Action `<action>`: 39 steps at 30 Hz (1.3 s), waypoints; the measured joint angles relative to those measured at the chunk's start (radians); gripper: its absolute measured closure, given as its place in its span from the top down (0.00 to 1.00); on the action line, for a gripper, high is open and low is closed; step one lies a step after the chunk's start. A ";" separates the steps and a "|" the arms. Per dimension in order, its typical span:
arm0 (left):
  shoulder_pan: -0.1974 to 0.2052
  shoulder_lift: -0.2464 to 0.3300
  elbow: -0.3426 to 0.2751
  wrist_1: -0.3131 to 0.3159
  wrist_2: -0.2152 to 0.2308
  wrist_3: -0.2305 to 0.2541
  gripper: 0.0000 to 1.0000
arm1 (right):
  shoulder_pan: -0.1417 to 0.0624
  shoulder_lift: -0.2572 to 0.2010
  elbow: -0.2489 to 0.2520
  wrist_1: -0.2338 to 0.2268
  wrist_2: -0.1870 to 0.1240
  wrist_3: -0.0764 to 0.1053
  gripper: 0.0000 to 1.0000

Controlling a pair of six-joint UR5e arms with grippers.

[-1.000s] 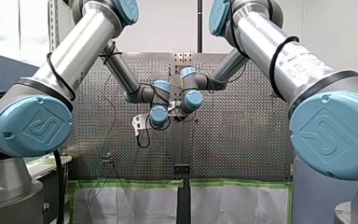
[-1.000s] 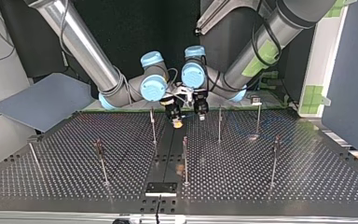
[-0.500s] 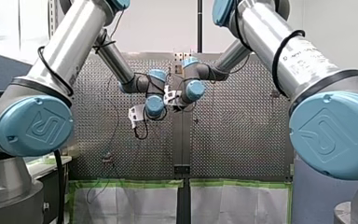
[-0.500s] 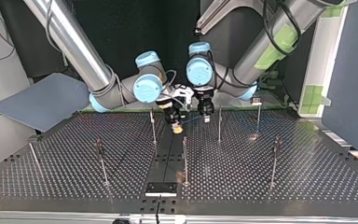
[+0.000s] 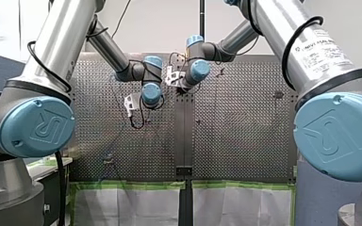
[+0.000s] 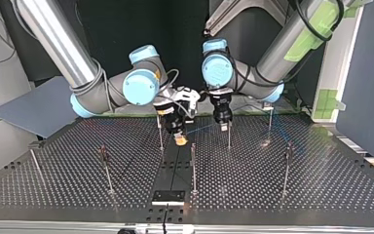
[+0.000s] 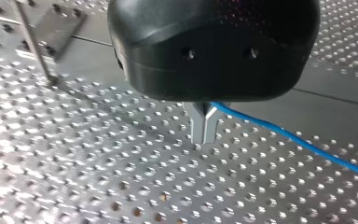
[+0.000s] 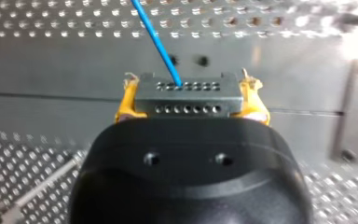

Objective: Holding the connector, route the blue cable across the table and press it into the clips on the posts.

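The right end effector (image 6: 179, 140) is clenched on the connector (image 8: 189, 100): the right wrist view shows the grey block pinched between its yellow pads (image 8: 127, 100), with the cable (image 7: 303, 145) leaving the block's face and running away ahead of it. The left end effector (image 7: 204, 128) is closed too, its metal fingers nipped together on the cable a little way along, so that the blue line trails off to one side just above the tabletop (image 6: 78, 185).

In the top view both end effectors hang near the far middle of the tabletop, close to each other but apart, with a short faint stretch of blue between them. The left one is just beside the top of a post (image 6: 229, 136).

By my reading the task is at an early stage. The connector and cable are in hand, which is the grasping part done. The routing and the pressing into clips look mostly or wholly undone. The cable is too thin in the top view to say whether it already sits in any clip toward that view's right.
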 joint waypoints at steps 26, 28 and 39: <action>0.022 0.227 0.017 0.022 0.105 0.030 0.00 | -0.008 -0.119 0.021 0.016 0.002 -0.008 0.00; 0.027 0.233 0.023 0.023 0.123 0.030 0.00 | -0.011 -0.119 0.021 0.013 0.001 -0.007 0.00; 0.050 0.216 0.028 0.022 0.213 0.034 0.00 | -0.031 -0.119 0.019 0.008 -0.017 0.000 0.00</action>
